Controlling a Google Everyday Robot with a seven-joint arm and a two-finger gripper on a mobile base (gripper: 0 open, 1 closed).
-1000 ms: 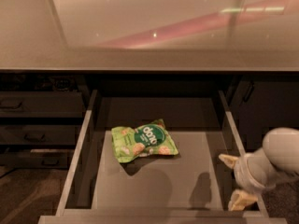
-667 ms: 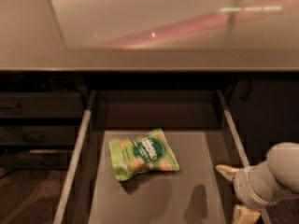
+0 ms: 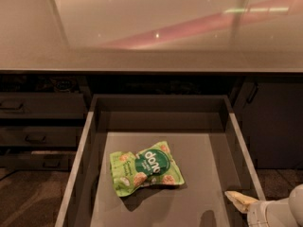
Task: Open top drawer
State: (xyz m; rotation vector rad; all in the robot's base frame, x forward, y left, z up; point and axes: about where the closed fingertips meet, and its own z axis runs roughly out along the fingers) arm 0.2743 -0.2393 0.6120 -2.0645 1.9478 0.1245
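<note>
The top drawer (image 3: 94,126) stands pulled far out from under the counter, a deep plain grey tray with its front below the bottom edge of view. A green snack bag (image 3: 146,167) lies flat on its floor. My gripper (image 3: 246,203) is at the bottom right corner, reaching over the drawer's right wall. One pale fingertip (image 3: 238,197) shows above the white wrist; the rest is cut off by the frame edge.
A glossy beige countertop (image 3: 151,37) overhangs the drawer. Narrower dark drawer fronts with loop handles (image 3: 33,138) stack on the left. A dark cabinet door (image 3: 274,122) is on the right. Brown floor shows at both lower corners.
The drawer has slid further out toward the camera, with the snack bag riding along. My gripper has moved toward the lower right of the view, now mostly out of frame.
</note>
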